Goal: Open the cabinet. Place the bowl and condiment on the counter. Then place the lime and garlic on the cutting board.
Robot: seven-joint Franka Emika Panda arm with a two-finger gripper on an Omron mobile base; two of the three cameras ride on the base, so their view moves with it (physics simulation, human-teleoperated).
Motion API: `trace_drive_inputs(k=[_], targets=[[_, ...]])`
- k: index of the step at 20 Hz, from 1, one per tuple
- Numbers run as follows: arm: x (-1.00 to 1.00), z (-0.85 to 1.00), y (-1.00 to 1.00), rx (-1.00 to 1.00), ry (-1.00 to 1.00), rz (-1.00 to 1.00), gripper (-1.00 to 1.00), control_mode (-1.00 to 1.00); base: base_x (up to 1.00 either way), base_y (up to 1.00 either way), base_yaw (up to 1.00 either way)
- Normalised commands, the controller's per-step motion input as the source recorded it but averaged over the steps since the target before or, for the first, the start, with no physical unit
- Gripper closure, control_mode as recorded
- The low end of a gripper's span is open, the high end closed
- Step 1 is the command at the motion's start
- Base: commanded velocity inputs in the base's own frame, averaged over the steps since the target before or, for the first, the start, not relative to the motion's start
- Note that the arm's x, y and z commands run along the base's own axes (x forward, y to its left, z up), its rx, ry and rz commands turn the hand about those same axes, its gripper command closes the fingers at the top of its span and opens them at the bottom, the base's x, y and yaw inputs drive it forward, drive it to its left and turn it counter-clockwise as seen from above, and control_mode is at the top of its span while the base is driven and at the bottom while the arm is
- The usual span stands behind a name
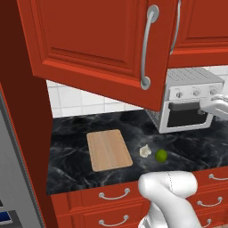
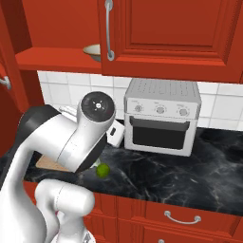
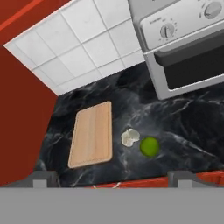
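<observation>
The cabinet's left door (image 1: 98,40) stands swung open; its right door (image 2: 171,33) is shut. On the cabinet shelf sits the cream bowl (image 2: 95,51), half hidden behind the shut door's edge. The condiment is out of view. On the black counter (image 3: 192,127) lie the cutting board (image 3: 92,133), the garlic (image 3: 129,137) and the lime (image 3: 149,146), with garlic and lime side by side just right of the board. My gripper (image 3: 113,178) hovers high above the counter's front edge, open and holding nothing.
A silver toaster oven (image 1: 187,104) stands on the counter against the tiled wall, right of the lime. Red drawers (image 1: 113,196) run under the counter. A tall red panel (image 1: 22,133) closes the left side. My arm (image 2: 80,137) hides part of the board.
</observation>
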Motion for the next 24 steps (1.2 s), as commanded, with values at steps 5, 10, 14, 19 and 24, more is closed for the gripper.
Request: trace_drive_inputs(k=[5,10,14,19,24], targets=[[0.53,0.09,0.52,0.01,-0.01,-0.05,-1.00,-1.00,0.00,0.00,0.00],[0.40,0.08,0.43,0.02,-0.02,-0.06,-1.00,-1.00,0.00,0.00,0.00],[0.35,0.11,0.40,0.02,-0.03,-0.06,-1.00,-1.00,0.00,0.00,0.00],[0.32,0.13,0.40,0.02,-0.02,-0.06,-1.00,-1.00,0.00,0.00,0.00],[0.14,0.10,0.06,0.11,0.00,0.04,-1.00,-1.00,0.00,0.00,0.00]])
